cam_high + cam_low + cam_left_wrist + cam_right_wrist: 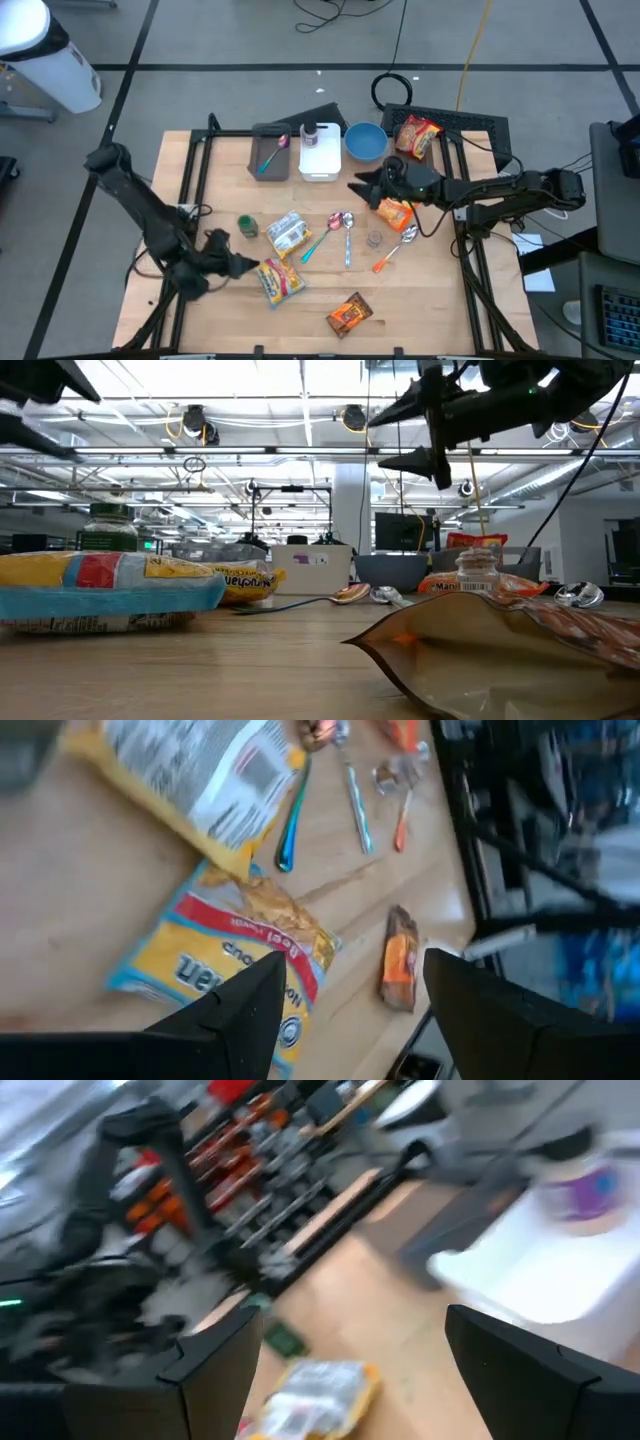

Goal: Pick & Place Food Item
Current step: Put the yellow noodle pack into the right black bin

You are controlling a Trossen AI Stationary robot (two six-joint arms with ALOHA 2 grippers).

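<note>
A yellow noodle packet (281,281) lies flat on the wooden table (430,300), near the front left. My left gripper (252,267) hovers open just to its left, and in the left wrist view the packet (230,960) shows past the spread fingers (255,1010). Nothing is between them. My right gripper (358,190) stands open above the table's right half, pointing toward the left edge, beside an orange snack packet (395,212). Its wrist view shows a silver and yellow packet (320,1390) and a white bin (540,1270) ahead.
A silver and yellow packet (288,233), a green jar (247,227), spoons (340,228), a small glass jar (374,240) and a brown snack packet (349,315) lie around. At the back stand a grey tray (271,152), the white bin (320,150) and a blue bowl (365,141).
</note>
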